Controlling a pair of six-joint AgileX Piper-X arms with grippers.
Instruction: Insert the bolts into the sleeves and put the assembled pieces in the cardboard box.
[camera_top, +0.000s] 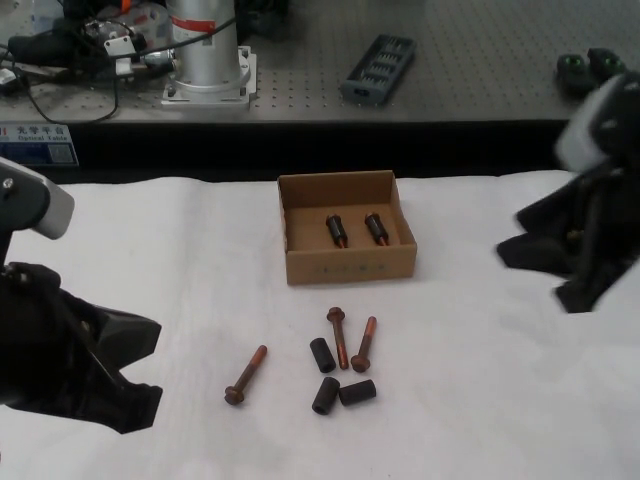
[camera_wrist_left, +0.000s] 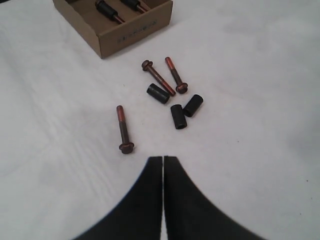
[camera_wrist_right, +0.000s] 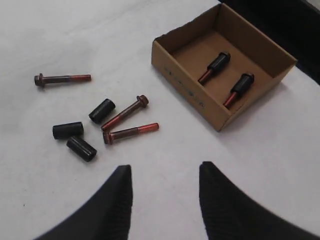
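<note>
- White cloth (camera_top: 200, 250) covers the table. Over its near left part is the left gripper (camera_wrist_left: 163, 158), jaws pressed together with a hairline gap, gripping nothing.
- The right gripper (camera_wrist_right: 165, 167) hangs toward the cloth's right side, jaws spread and empty. In the high view its arm is blurred and cut off by the frame.
- One bolt (camera_top: 246, 375) lies alone, left of the other loose parts and toward the near edge.
- Three sleeves (camera_top: 321, 355) lie loose at mid-cloth, the two nearer ones just beside each other.
- Two more bolts (camera_top: 338, 338) lie side by side, one just beside the farthest sleeve.
- The box (camera_top: 347, 265) stands toward the cloth's far edge, about midway along it. Two pieces (camera_top: 336, 230), each a bolt in a sleeve, lie side by side inside. Its front wall bears faint print, too small to read.
- A blue-and-white label (camera_top: 35, 143) sits at the far left beyond the cloth. Its writing cannot be made out.
</note>
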